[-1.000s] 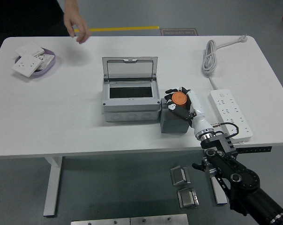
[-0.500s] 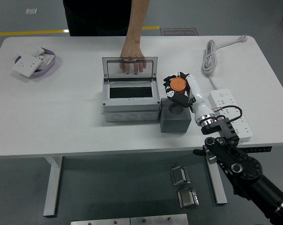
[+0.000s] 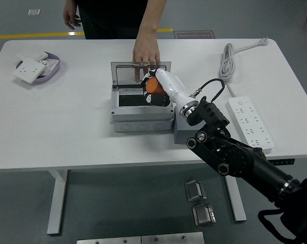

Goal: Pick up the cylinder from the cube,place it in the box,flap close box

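Now the right hand [image 3: 154,90] has its fingers curled around the orange cylinder [image 3: 152,85], holding it over the 3 o'clock end of the grey box [image 3: 142,113] opening, clear of the grey cube [image 3: 183,129], which is mostly hidden behind the arm. Judging by looks, the cylinder is small, rigid and light with smooth, possibly slippery sides, so a wrap around its sides suits it. At 12 o'clock a person's hand [image 3: 146,53] rests on the upright lid [image 3: 140,72]; the left hand is out of view.
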